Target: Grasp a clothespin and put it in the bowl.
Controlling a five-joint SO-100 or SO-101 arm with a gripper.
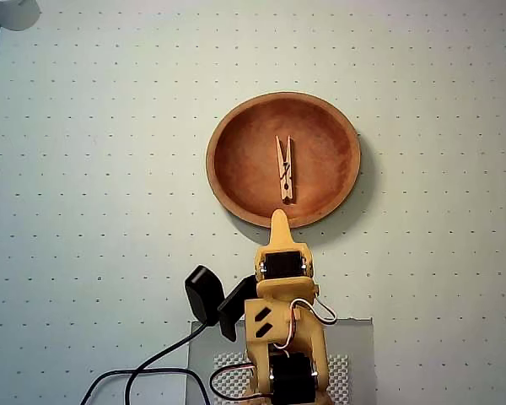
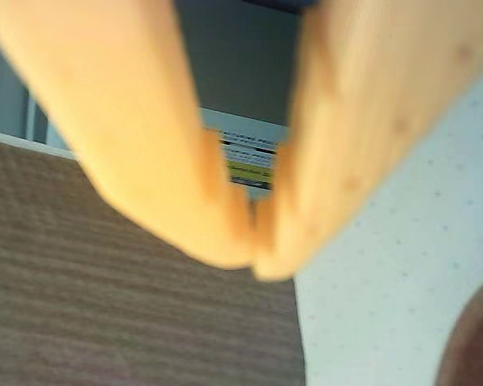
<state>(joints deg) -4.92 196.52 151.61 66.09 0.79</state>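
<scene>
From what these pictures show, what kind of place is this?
Probably a hobby or lab bench for robot practice, not a kitchen. A pale dotted mat covers the table, a yellow arm with its gripper shut stands at one edge, and the only props are a wooden bowl and a clothespin lying in it.

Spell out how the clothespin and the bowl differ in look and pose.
The clothespin is thin, straight and pale tan; the bowl is round, wide and reddish-brown. The clothespin lies flat inside; the bowl rests on the dotted table. Both look wooden.
</scene>
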